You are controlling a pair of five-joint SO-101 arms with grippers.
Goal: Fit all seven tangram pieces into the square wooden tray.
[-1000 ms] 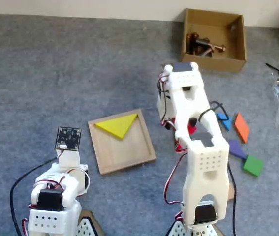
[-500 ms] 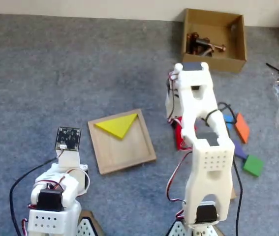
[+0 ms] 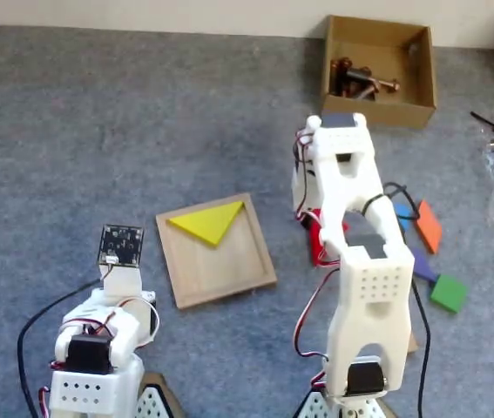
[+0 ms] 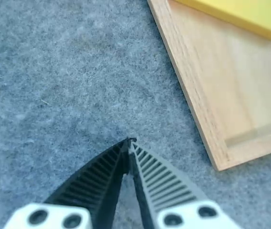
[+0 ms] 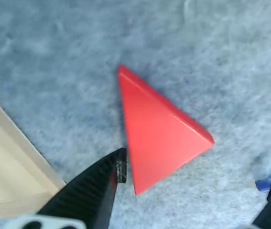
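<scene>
The square wooden tray (image 3: 229, 266) lies on the grey carpet with a yellow triangle (image 3: 207, 222) in its far corner. In the right wrist view a red triangle (image 5: 159, 129) lies flat on the carpet just beyond the tray's corner (image 5: 11, 167). My right gripper (image 5: 200, 167) is open above it, one finger (image 5: 102, 186) at the triangle's near edge. In the high view the red triangle (image 3: 318, 242) peeks out under the right arm (image 3: 355, 252). My left gripper (image 4: 128, 142) is shut on nothing, low over the carpet beside the tray (image 4: 192, 95).
Blue (image 3: 396, 212), orange (image 3: 429, 225), purple (image 3: 421, 264) and green (image 3: 448, 293) pieces lie on the carpet to the right of the right arm. A cardboard box (image 3: 377, 59) with metal parts stands at the back. Cables and plastic lie at the right edge.
The right arm swung a little to the right, then held nearly still. The left arm, the tray and the yellow triangle have not moved.
</scene>
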